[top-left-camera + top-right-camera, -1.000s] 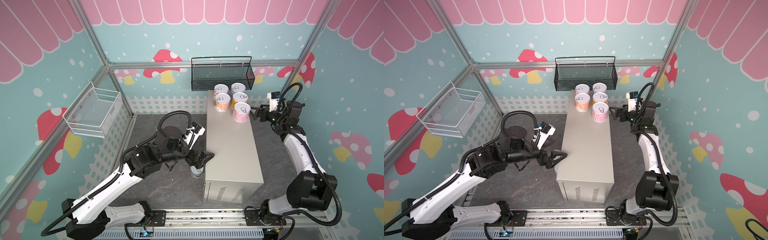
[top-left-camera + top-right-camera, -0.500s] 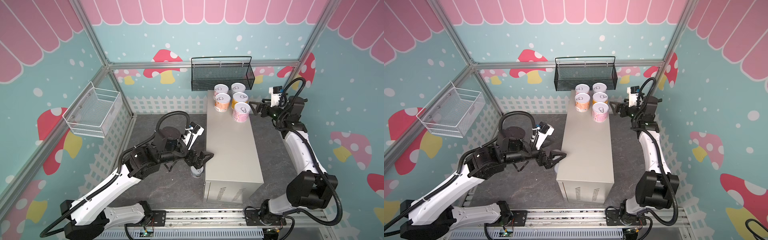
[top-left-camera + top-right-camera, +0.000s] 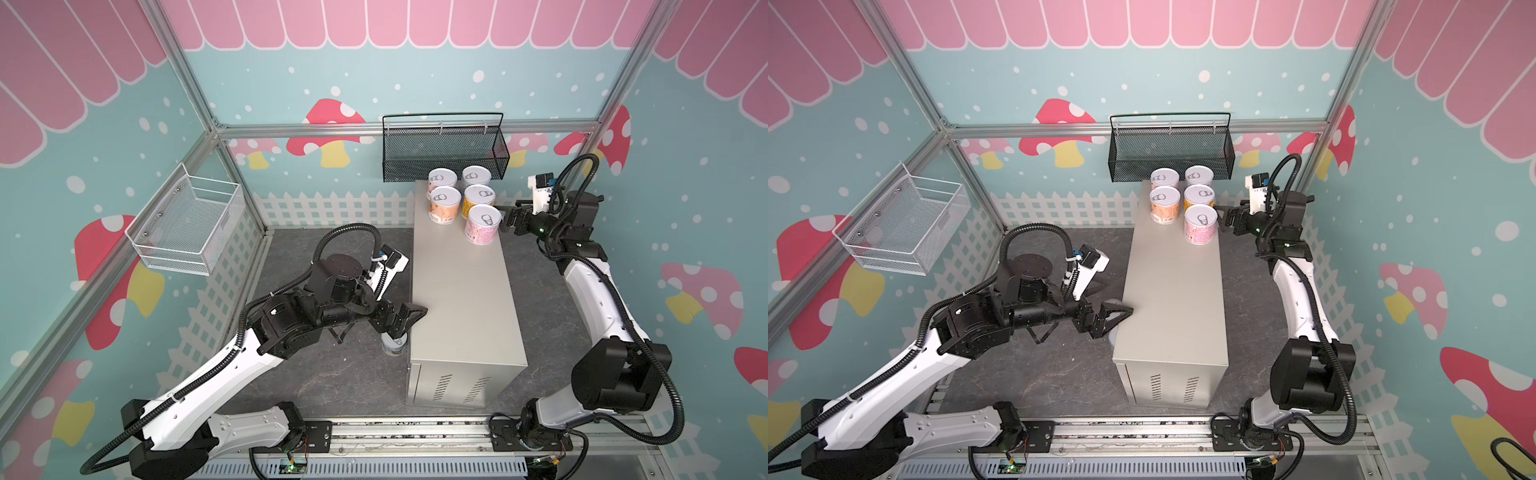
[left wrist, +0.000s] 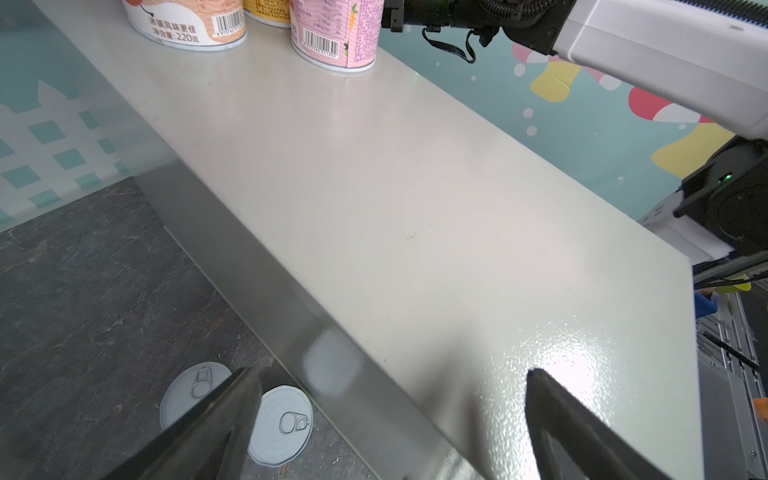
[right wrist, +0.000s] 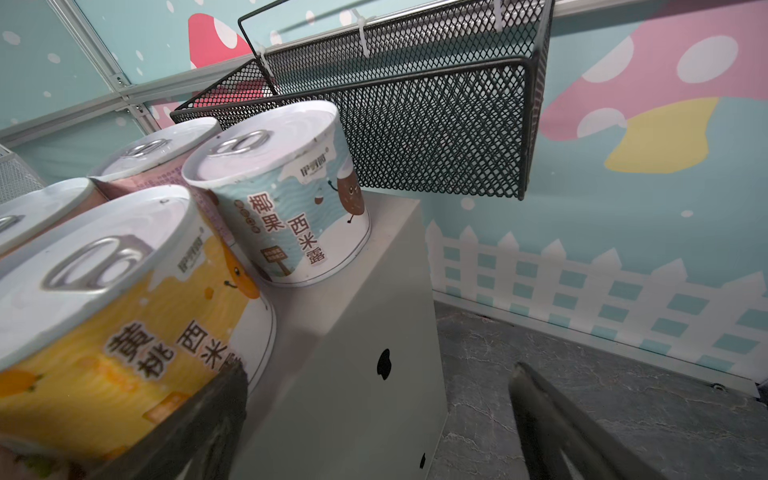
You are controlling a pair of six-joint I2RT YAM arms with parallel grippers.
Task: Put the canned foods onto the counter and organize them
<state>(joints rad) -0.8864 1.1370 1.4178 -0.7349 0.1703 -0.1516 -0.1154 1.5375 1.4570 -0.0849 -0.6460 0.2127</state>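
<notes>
**A:** Starting at the left: the white wire basket [image 3: 183,224] hangs on the wall. Next come the left fingers [image 3: 414,312], spread wide and holding nothing, poised over the near-left edge of the bench [image 3: 461,299].

**B:** Right under them are the two floor cans [image 4: 282,424], side by side against the bench's flank, silver pull-tab lids up. That arm has barely stirred in the last second. I'd say it is lining up a grasp on one of them.

**A:** Moving right, five cans are already up at the far end. There are two back cans [image 3: 441,180] below the black mesh basket [image 3: 444,153], then the orange can [image 3: 444,205], the yellow can [image 3: 478,199] and the pink can [image 3: 482,224] nearest us.

**B:** None of those has budged. The mover is the right arm. A second ago it sat slightly lower by the bench's right side, and now it has risen a little. The right fingers [image 5: 552,432] are apart and empty, just beside the pink can. Whether they touch it, I can't tell.

**A:** So what does that mean?

**B:** Five are placed and two are left. The left arm looks set to fetch, while the right may be squaring up the group.
</notes>
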